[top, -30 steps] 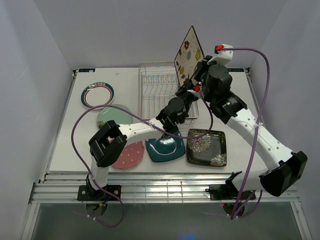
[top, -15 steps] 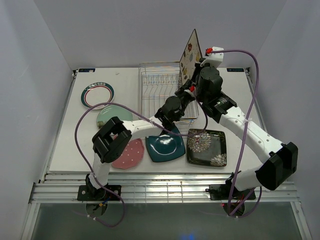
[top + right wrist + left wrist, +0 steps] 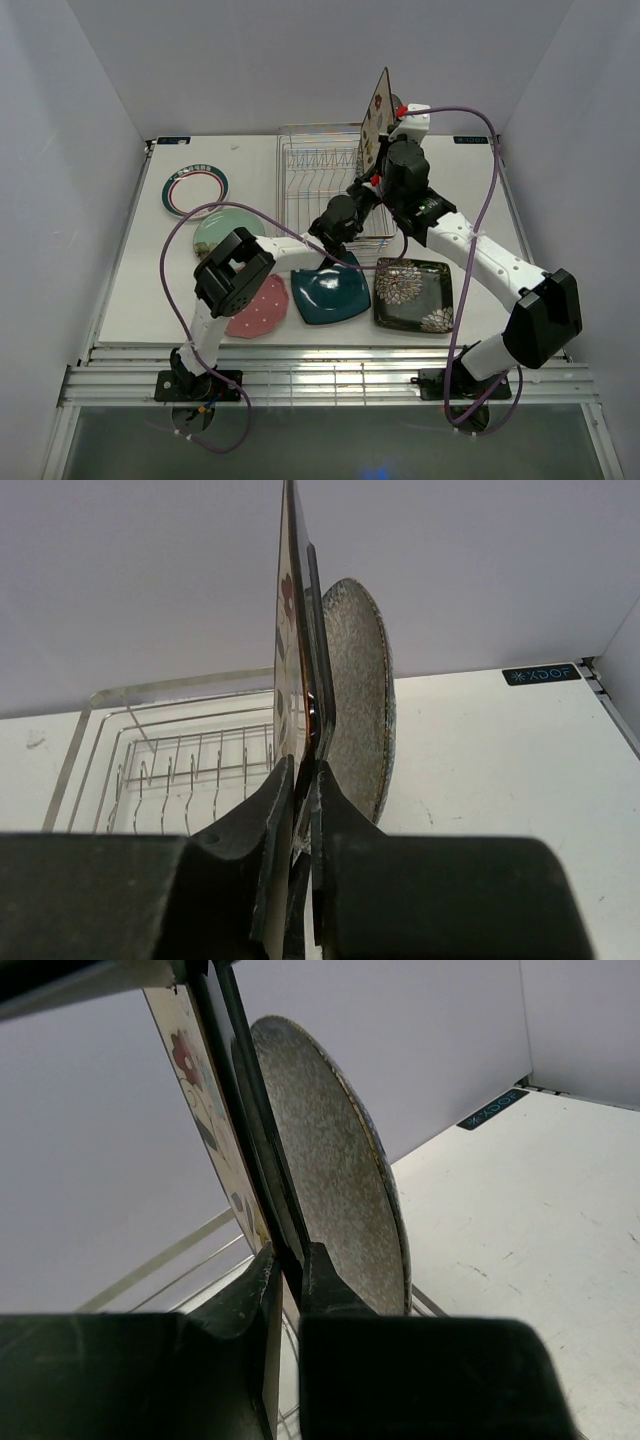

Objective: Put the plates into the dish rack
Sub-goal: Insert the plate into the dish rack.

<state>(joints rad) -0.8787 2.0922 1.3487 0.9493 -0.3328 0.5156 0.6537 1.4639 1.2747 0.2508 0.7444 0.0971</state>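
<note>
The cream floral square plate [image 3: 376,105] hangs on edge over the dish rack's [image 3: 315,165] right end, just beside the upright speckled grey plate [image 3: 355,710]. The right tool [image 3: 303,770] and left tool [image 3: 285,1260] both pinch its rim, likely steadying it to drop into a slot.
</note>
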